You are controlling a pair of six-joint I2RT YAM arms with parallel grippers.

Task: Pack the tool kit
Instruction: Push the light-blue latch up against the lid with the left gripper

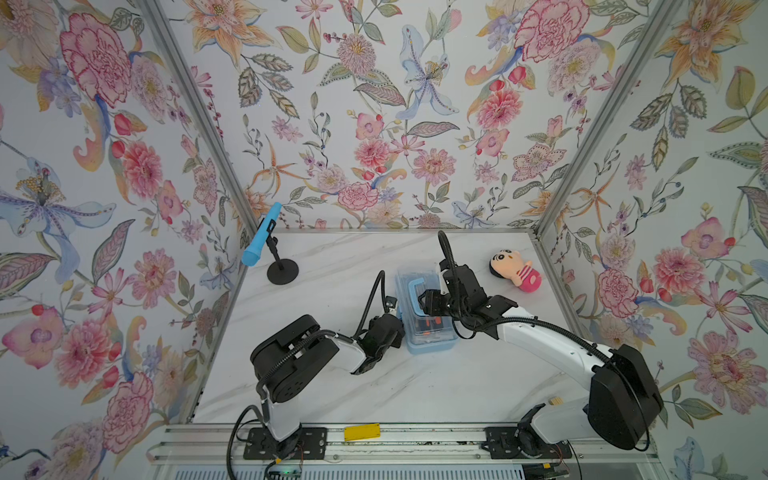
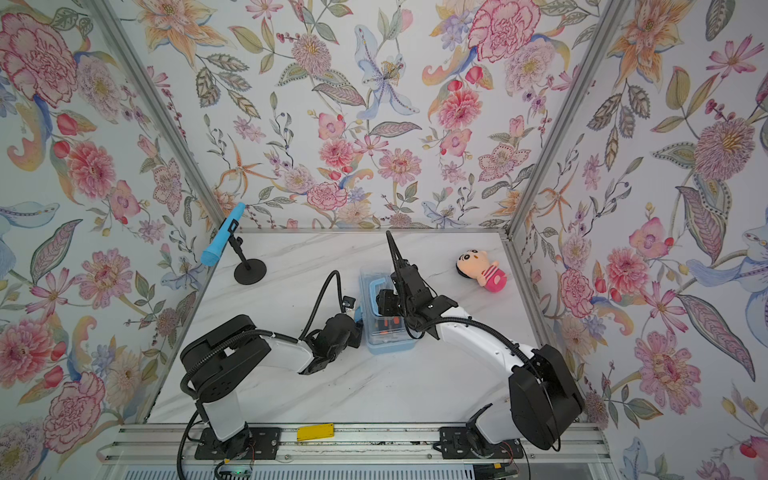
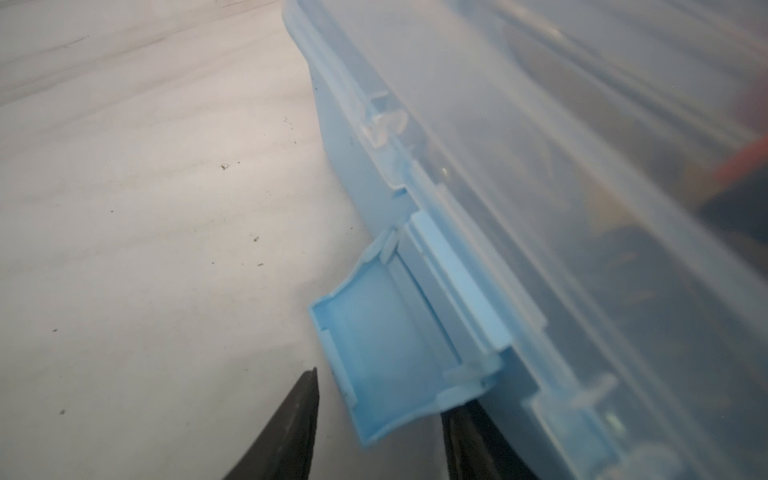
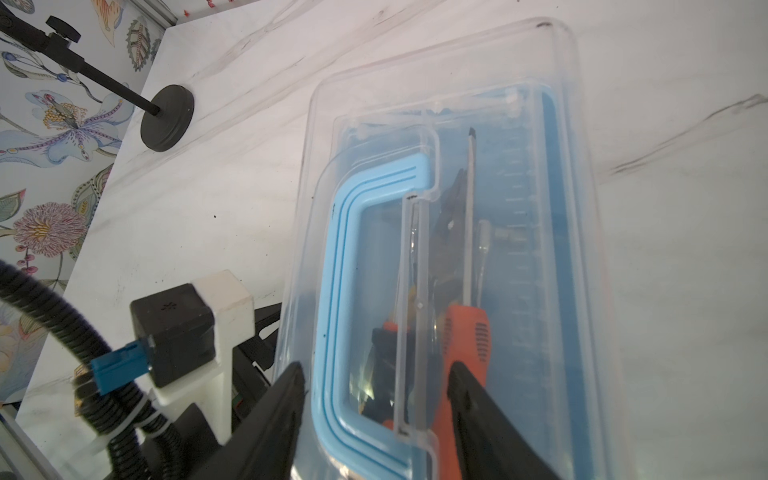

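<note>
Well, the tool box [image 1: 432, 343] stands about in the middle of the white counter [image 1: 332, 395]. Its long sides run from the near edge toward the far edge. Its clear lid [image 4: 573, 249] is down, and the blue handle [image 4: 345, 270] lies flat in the hollow of the lid. Through the lid I see an orange and black screwdriver [image 4: 467, 332] and dark pliers [image 4: 449, 216] lying along the box.

The left gripper [image 3: 380, 390] is low at the left long side of the box. Its jaws stand half apart, and between them is a blue latch [image 3: 374, 332] that is flipped outward from the box wall. One finger [image 3: 291, 428] has a small gap to the latch, so nothing is pinched.

The right gripper [image 4: 376, 365] is over the lid, jaws also half apart, one on each side of the handle's end nearer to the robot. Whether they press the handle I cannot tell.

At the far left corner stands a blue microphone [image 1: 262, 235]. A plush doll [image 1: 517, 270] lies near the far right corner. Both are well apart from the box.
</note>
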